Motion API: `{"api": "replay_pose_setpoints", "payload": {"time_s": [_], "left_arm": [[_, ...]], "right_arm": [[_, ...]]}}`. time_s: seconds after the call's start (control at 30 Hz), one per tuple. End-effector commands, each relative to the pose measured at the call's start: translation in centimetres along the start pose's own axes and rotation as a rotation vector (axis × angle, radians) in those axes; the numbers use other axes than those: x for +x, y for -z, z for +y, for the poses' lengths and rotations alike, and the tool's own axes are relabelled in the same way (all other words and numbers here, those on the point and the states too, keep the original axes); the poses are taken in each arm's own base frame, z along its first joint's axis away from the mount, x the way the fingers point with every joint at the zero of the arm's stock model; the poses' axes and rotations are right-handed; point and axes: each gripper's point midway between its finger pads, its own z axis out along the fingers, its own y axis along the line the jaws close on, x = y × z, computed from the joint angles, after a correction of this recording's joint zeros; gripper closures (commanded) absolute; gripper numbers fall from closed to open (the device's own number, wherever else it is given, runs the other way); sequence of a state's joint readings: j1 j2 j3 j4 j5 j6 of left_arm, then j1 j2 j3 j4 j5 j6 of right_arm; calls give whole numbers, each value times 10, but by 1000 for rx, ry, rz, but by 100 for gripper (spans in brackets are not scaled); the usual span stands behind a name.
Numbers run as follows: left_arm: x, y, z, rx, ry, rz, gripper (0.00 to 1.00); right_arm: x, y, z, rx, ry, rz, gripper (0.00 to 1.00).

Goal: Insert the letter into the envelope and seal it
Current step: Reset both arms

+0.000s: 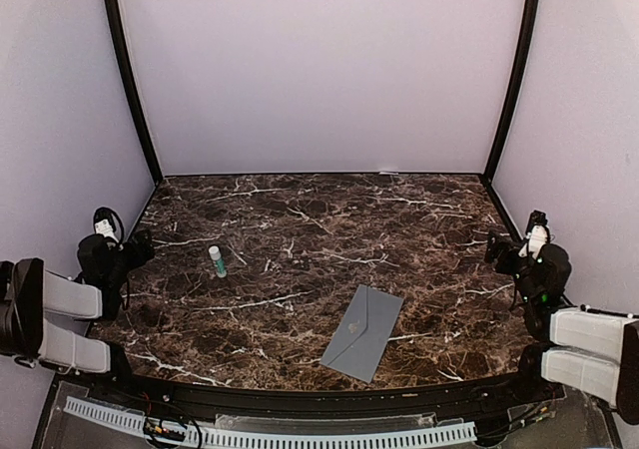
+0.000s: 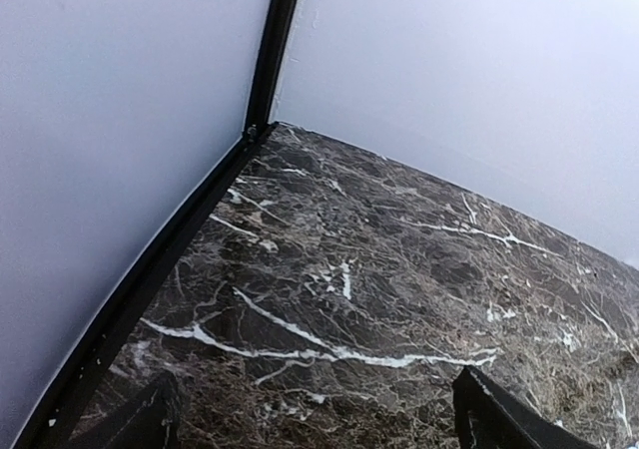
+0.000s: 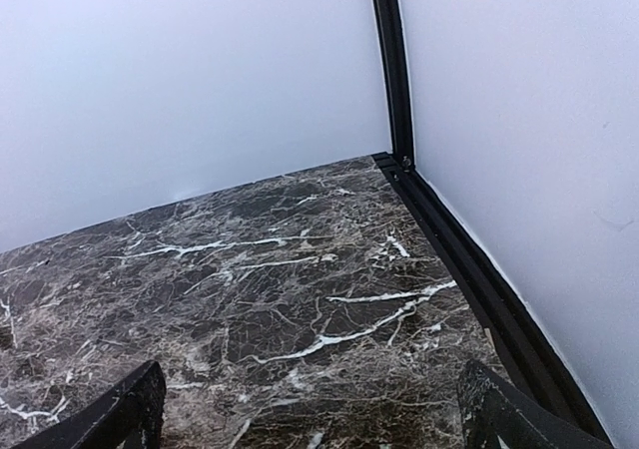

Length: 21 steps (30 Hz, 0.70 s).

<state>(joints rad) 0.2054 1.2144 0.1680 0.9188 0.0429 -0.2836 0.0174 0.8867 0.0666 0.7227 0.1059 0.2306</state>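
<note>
Two arms sit tucked at the near corners of the marble table [image 1: 300,215], one at each side, neither reaching over the work. The left gripper [image 2: 318,409] has its jaws spread wide with nothing between them but bare stone. The right gripper [image 3: 315,409] is just as wide and just as empty.

Just in from the front edge, a little right of centre, the envelope [image 1: 363,332] lies flat and askew, one corner aimed at the near rim. Its pointed flap looks folded down onto the body, with a small pale mark near the tip. From here I can't tell whether the flap is actually stuck. The letter isn't visible anywhere on the table, so my guess is that it is already inside, though nothing proves it.

Further back on the left, well apart from the envelope, a small glue stick [image 1: 217,260] with a green body stands upright. Beyond it there is only the pale back wall [image 1: 319,70].

I'd judge the job to be at or very near its end. If anything remains, it is a firm press along the flap's edges, which would mean bringing an arm in over the envelope and flattening the flap without sliding the paper.
</note>
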Motion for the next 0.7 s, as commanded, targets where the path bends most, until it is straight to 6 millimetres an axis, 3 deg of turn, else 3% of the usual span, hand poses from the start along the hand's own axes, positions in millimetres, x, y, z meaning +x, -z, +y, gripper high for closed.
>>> {"api": "replay_pose_setpoints", "payload": {"time_s": [0.0, 0.53, 0.67], "left_arm": [[-20, 1, -30, 124, -105, -107, 6], [-14, -12, -54, 167, -177, -77, 5], [-16, -12, -51, 143, -171, -93, 4]], "right_arm": [[-32, 6, -4, 21, 11, -196, 1], [-24, 1, 2, -18, 20, -162, 1], [-23, 1, 3, -21, 19, -158, 1]]}}
